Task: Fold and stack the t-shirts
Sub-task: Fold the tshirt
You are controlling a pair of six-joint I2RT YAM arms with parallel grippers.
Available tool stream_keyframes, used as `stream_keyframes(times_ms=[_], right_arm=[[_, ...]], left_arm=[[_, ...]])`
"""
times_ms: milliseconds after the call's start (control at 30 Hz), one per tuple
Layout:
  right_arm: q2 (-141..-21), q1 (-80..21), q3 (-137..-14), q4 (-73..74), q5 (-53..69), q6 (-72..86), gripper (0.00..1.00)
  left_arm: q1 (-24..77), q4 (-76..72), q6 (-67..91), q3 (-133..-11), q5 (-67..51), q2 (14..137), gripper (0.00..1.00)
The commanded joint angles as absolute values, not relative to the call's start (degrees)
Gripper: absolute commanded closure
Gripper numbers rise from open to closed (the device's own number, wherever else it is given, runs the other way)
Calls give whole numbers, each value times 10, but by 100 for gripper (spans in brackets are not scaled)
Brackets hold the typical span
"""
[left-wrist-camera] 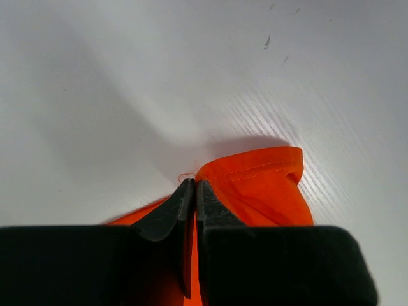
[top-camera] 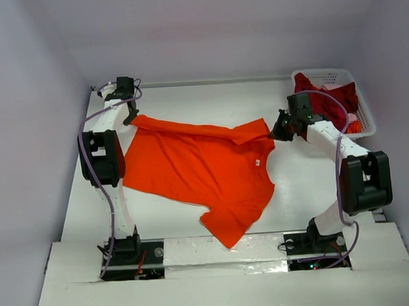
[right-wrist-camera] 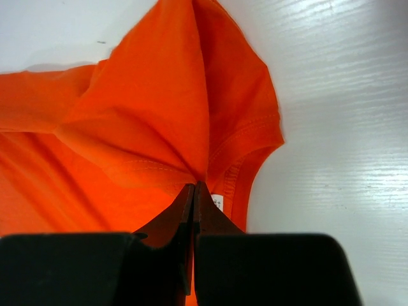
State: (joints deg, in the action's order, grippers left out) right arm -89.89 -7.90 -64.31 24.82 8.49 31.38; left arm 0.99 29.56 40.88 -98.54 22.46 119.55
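Note:
The bright orange t-shirt (top-camera: 198, 170) lies spread across the middle of the table. My left gripper (top-camera: 130, 116) is shut on its far left corner, pinching hemmed orange cloth (left-wrist-camera: 261, 185) between the fingertips (left-wrist-camera: 185, 197). My right gripper (top-camera: 279, 130) is shut on the shirt's far right edge by the collar, with cloth (right-wrist-camera: 159, 121) bunched at the fingertips (right-wrist-camera: 186, 197) and a white label beside them. Dark red t-shirts (top-camera: 325, 102) lie piled in the basket at the back right.
A white plastic lattice basket (top-camera: 364, 120) stands at the back right corner, close to my right arm. Grey walls close in the table on the left, back and right. The white table top (top-camera: 188, 99) shows behind the shirt.

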Motion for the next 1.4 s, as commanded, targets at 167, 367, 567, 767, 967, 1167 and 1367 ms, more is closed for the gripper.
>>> stream_keyframes(times_ms=[167, 367, 567, 767, 967, 1167, 1367], right_arm=[[-847, -76, -614, 224, 81, 325, 100], [-833, -76, -600, 229, 76, 321, 100], [-821, -76, -603, 232, 82, 324, 100], [-809, -76, -597, 234, 93, 322, 100], [-799, -76, -578, 238, 92, 314, 100], [-791, -76, -566, 240, 95, 313, 100], [-780, -76, -562, 245, 95, 313, 100]], left_arm=[[5, 301, 410, -962, 232, 1142, 100], [5, 309, 405, -967, 235, 1128, 100], [5, 321, 404, -983, 238, 1114, 100], [5, 329, 404, -986, 236, 1100, 100], [5, 330, 404, -968, 232, 1092, 100], [5, 325, 407, -944, 235, 1082, 100], [5, 323, 410, -920, 233, 1071, 100]])
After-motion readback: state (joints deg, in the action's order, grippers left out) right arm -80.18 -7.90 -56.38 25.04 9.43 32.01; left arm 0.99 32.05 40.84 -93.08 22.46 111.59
